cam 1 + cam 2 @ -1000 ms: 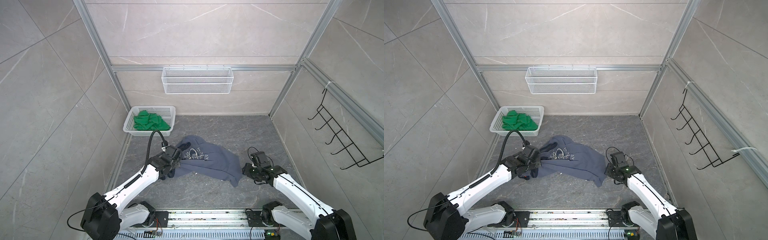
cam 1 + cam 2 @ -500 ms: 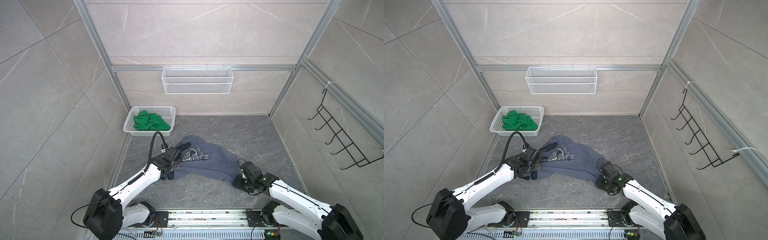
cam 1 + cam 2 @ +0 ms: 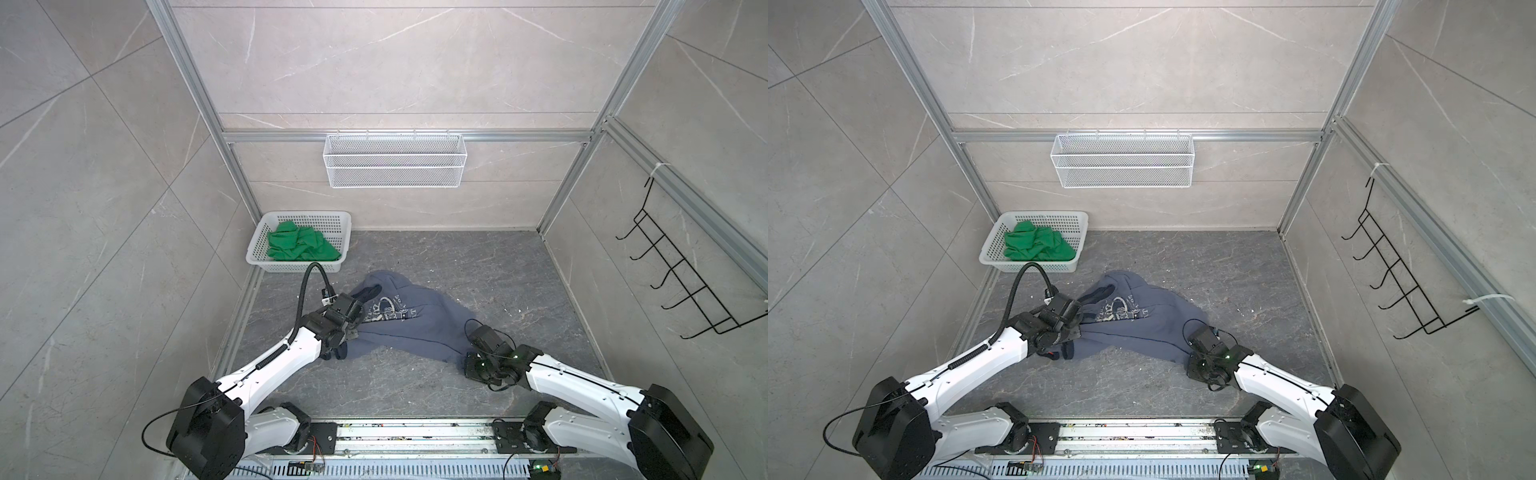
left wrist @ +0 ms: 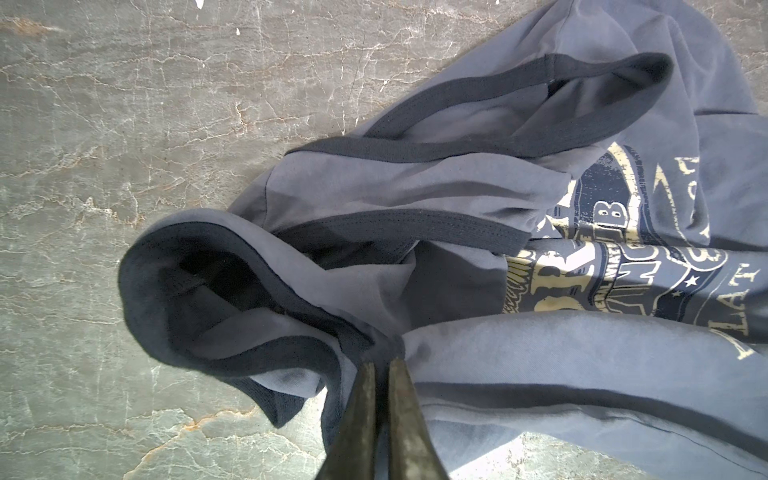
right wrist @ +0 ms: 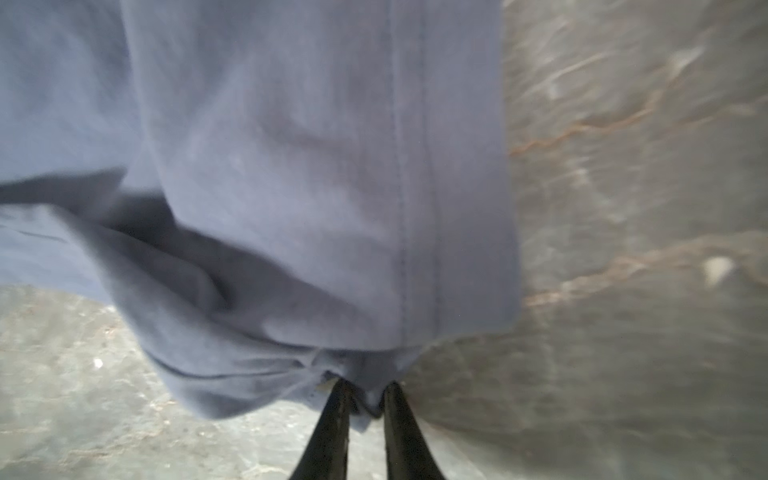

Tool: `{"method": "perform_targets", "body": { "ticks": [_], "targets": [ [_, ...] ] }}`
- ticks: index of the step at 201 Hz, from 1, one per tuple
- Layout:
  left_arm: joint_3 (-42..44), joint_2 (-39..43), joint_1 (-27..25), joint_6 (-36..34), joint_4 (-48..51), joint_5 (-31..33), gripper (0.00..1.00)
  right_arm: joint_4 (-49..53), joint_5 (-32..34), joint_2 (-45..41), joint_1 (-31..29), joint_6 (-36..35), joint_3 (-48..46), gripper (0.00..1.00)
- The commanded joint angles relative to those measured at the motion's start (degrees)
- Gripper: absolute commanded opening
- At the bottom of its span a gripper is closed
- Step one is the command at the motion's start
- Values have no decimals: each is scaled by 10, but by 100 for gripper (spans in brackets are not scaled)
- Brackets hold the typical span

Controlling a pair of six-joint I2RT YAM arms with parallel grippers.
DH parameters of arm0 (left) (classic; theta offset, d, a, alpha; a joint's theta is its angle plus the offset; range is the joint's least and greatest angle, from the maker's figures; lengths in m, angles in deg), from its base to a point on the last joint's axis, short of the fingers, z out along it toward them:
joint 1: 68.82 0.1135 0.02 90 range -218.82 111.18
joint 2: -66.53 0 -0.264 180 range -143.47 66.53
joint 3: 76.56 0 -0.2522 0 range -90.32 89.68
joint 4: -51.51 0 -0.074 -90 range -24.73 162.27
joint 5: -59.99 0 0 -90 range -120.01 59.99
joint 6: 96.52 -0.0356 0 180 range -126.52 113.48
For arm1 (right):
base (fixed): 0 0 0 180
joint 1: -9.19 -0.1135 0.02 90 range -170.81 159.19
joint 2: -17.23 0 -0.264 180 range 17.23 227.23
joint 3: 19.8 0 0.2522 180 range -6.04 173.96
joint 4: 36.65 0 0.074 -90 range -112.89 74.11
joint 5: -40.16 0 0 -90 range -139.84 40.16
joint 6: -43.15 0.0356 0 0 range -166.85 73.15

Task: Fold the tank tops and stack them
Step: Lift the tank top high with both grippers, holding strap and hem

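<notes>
Top view: blue tank top (image 3: 409, 322) lies crumpled at centre of worktop (image 3: 519, 266); green tank top (image 3: 301, 247) sits bunched in basket (image 3: 297, 266), 11 o'clock. Left wrist view: left pincer (image 4: 382, 363) clamped on the blue top's dark-trimmed edge. Right wrist view: right pincer (image 5: 366, 386) nipping its hem. Folding and stacking apparently all remain.

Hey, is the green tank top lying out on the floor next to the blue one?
No, the green tank top sits crumpled inside the white basket, apart from the blue tank top.
</notes>
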Motion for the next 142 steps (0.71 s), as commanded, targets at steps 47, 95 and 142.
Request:
{"method": "perform_targets", "body": {
  "ticks": [47, 95, 142],
  "targets": [
    [-26, 41, 8, -35, 18, 40, 0, 170, 122, -75, -4, -44, 107, 0],
    [-85, 127, 8, -92, 29, 67, 0, 265, 217, -128, -4, -105, 238, 0],
    [-191, 197, 8, -164, 16, 34, 0, 278, 249, -144, -4, -194, 414, 0]
  ]
}}
